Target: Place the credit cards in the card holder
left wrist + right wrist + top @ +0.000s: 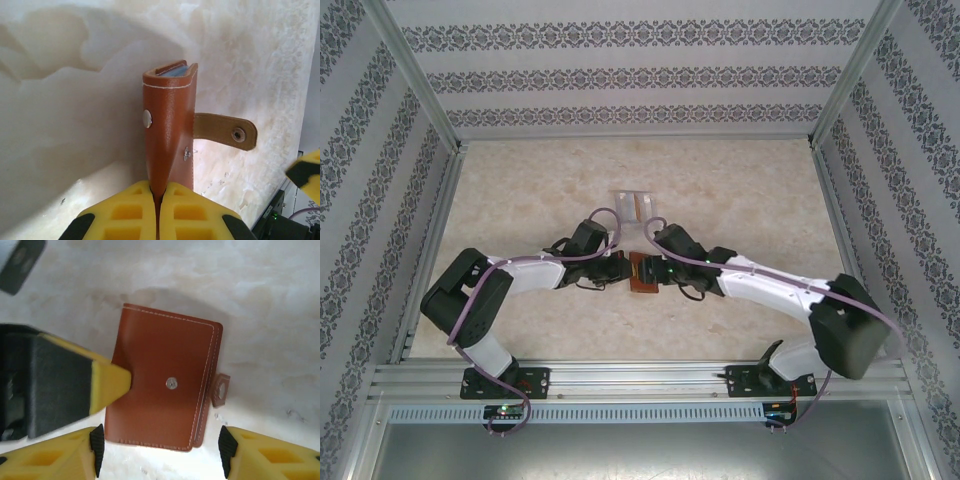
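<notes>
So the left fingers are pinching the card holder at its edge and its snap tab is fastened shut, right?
Not quite: the left fingers do pinch the card holder at its edge, but the snap tab sticks out unfastened, as the left wrist view shows.

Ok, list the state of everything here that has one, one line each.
card holder: folded over, pinched at one edge.
snap tab: unfastened, sticking out sideways.
credit cards: lying on the table, outside the holder.
left claw: shut on the card holder.
right claw: open, one finger on either side of the holder.
</notes>
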Robot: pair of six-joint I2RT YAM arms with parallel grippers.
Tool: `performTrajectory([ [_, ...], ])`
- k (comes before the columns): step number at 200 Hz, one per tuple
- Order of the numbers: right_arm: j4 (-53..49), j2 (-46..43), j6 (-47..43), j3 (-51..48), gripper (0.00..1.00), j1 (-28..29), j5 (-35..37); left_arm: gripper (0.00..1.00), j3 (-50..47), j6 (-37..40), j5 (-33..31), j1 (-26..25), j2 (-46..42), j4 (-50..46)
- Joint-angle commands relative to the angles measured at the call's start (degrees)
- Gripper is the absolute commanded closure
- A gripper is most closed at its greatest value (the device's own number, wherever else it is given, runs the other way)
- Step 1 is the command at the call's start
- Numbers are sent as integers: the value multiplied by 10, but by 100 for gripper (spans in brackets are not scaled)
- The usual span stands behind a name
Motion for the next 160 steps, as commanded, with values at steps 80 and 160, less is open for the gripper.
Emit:
performTrajectory([
  [80, -29, 101, 33, 24, 45, -21, 96, 96, -21, -2, 15, -7, -20, 50],
  [160, 37, 100, 31, -15, 76, -33, 81, 95, -19, -5, 27, -6, -15, 74],
])
